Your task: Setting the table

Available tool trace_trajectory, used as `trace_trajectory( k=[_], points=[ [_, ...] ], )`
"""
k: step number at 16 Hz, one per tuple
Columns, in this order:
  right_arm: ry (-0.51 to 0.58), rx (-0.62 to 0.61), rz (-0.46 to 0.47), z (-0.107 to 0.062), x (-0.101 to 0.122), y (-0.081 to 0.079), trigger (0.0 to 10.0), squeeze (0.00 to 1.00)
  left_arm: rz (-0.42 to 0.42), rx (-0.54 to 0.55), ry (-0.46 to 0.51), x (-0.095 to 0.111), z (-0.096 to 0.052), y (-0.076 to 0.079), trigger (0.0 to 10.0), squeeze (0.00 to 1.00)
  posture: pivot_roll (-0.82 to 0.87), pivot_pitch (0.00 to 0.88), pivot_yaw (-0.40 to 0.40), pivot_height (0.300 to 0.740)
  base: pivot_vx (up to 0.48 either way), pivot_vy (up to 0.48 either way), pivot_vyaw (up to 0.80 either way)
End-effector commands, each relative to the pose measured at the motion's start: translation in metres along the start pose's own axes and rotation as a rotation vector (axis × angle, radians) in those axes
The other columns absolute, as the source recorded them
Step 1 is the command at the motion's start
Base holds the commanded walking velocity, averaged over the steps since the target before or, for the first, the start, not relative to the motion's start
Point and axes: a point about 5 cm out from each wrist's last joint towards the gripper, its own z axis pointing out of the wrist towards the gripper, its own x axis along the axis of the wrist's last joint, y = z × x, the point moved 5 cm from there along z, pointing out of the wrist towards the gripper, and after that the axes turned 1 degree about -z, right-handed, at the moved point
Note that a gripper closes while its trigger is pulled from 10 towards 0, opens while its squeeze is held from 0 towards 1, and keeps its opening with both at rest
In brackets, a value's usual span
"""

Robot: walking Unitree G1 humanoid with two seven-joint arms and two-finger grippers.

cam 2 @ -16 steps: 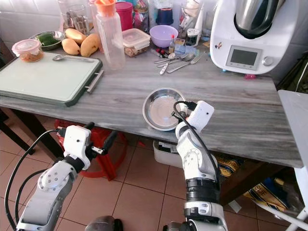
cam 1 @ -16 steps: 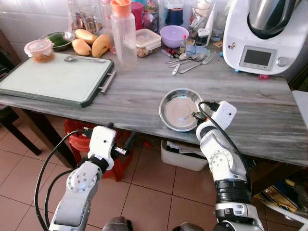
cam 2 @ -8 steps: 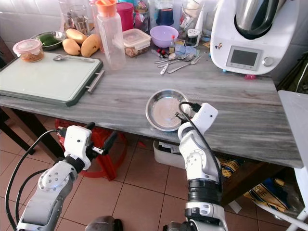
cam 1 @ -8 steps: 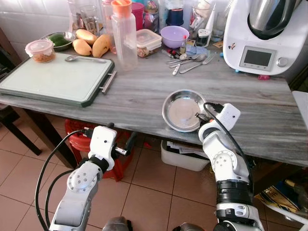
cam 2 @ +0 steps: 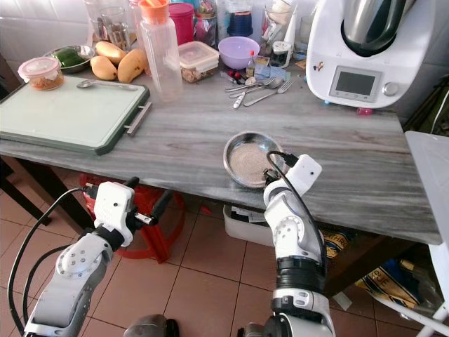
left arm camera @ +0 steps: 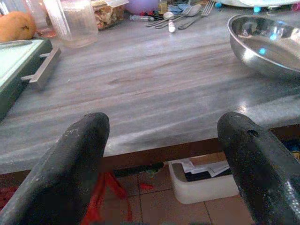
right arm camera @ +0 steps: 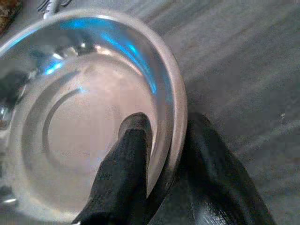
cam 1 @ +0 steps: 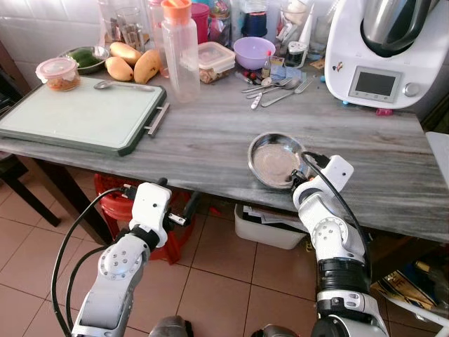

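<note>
A round steel plate [cam 1: 272,160] sits near the front edge of the grey wooden table [cam 1: 203,137], tilted up on its near side. My right gripper [right arm camera: 166,125] is shut on the plate's near rim, one finger inside the dish and one outside. My left gripper [left arm camera: 161,136] hangs open below the table's front edge, left of the plate, with nothing between its fingers. Several forks and spoons [cam 1: 275,90] lie in a loose heap at the back of the table.
A green-edged cutting board [cam 1: 77,116] with a spoon [cam 1: 123,86] lies at the left. A tall bottle [cam 1: 180,49], mangoes [cam 1: 133,63], a purple bowl [cam 1: 253,51] and containers line the back. A white kitchen machine [cam 1: 382,53] stands at the right. A white bin [cam 1: 270,230] sits under the table.
My right gripper has carried the steel plate to the right, and its near side now tips up. The left arm has not moved.
</note>
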Motion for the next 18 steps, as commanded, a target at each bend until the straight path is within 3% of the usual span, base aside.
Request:
trace_trajectory(
  k=[1, 5, 12, 15, 18],
  points=[
    [-0.034, -0.059, 0.0, 0.003, -0.007, 0.014, 10.0, 0.89, 0.01, -0.013, 0.004, 0.003, 0.0, 0.0, 10.0, 0.0, 0.07, 0.009, 0.017, 0.74, 0.0, 0.0, 0.0],
    [0.016, -0.036, -0.035, 0.003, 0.004, 0.01, 10.0, 0.89, 0.012, -0.014, 0.008, 0.004, 0.001, 0.001, 10.0, 0.0, 0.07, 0.005, 0.02, 0.74, 0.0, 0.0, 0.0],
    [-0.006, 0.02, -0.101, 0.005, 0.003, 0.004, 10.0, 0.95, 0.01, -0.012, 0.016, 0.005, 0.004, 0.001, 10.0, 0.0, 0.06, 0.0, 0.016, 0.74, 0.0, 0.0, 0.0],
    [0.035, 0.015, -0.128, 0.004, 0.011, 0.005, 10.0, 0.94, 0.008, -0.008, 0.021, 0.006, 0.005, 0.001, 10.0, 0.0, 0.05, 0.0, 0.016, 0.74, 0.0, 0.0, 0.0],
    [0.143, 0.012, -0.182, 0.001, 0.031, 0.003, 10.0, 0.95, 0.002, 0.011, 0.049, 0.011, 0.006, -0.002, 10.0, 0.0, 0.05, 0.0, 0.016, 0.74, 0.0, 0.0, 0.0]
  ],
)
